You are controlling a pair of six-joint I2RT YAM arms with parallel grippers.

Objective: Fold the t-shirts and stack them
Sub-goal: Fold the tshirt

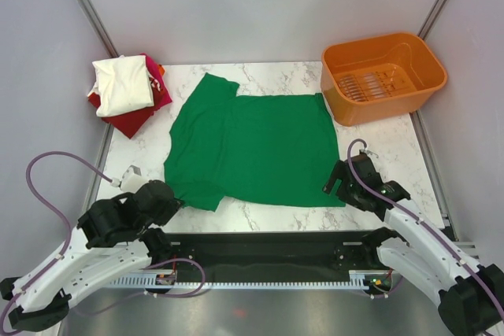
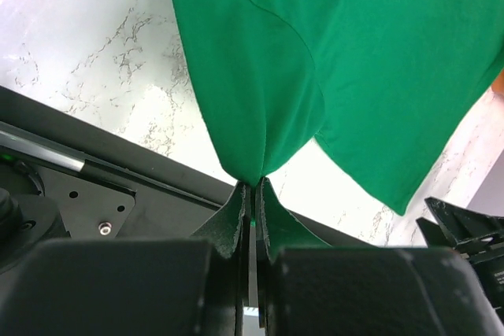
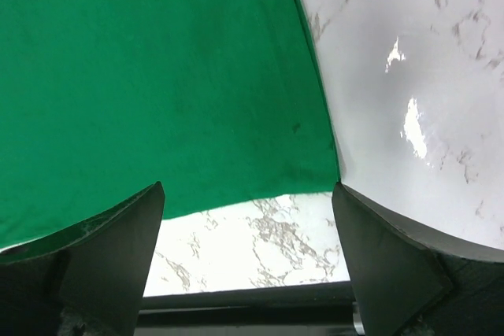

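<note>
Far left corner of the table (image 1: 394, 163): folded shirts (image 1: 126, 92) stacked, cream on red. Near left edge: left claw (image 2: 250, 193) clenched on the sleeve tip of the green tee (image 1: 260, 147), which lies flat mid-table, unfolded. Right claw (image 3: 247, 190) released, jaws wide over the near right hem corner. Likely step: taking hold for the first fold. Next, the right claw needs to pinch the hem.
</note>
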